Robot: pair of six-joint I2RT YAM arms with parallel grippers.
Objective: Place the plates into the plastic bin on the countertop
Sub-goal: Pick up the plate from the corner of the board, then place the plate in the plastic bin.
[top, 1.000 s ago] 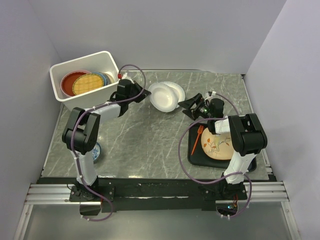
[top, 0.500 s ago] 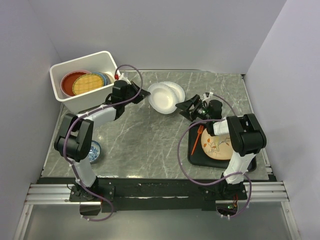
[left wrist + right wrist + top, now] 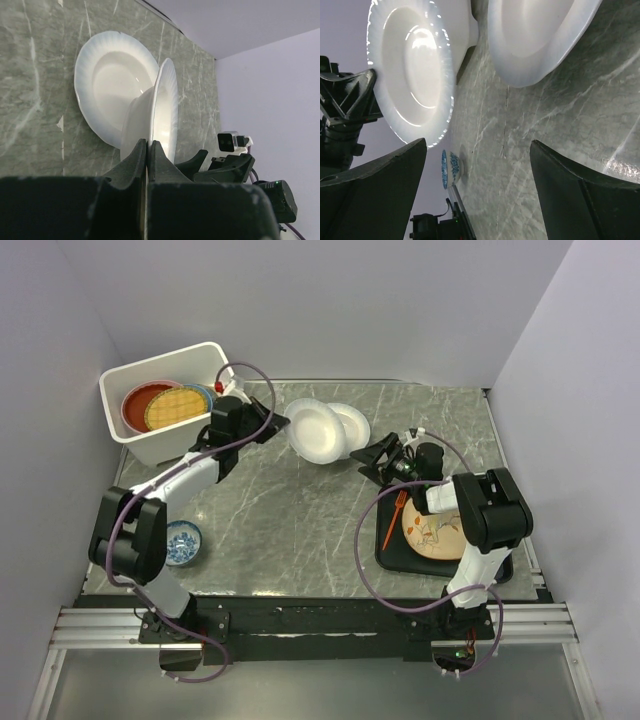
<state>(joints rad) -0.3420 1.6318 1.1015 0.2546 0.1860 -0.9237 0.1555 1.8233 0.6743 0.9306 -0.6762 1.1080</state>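
— What has my left gripper [image 3: 275,426] got?
— You've got it pinched on the rim of a white plate [image 3: 312,430]. Beyond that plate, away from your fingertips, a second white plate [image 3: 353,420] lies on the tabletop [image 3: 290,520], partly covered by the first.
— And my right gripper [image 3: 372,460]?
— Your jaws stand spread, just beside both plates. The plastic bin [image 3: 135,435] sits behind your left gripper, near its wrist.

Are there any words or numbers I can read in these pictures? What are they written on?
No words, numbers, labels or brand names can be read in any view.
cream plate on the black tray: a twig drawing, no letters.
small bowl: blue pattern only, no letters.
held white plate and flat white plate: plain, nothing written.
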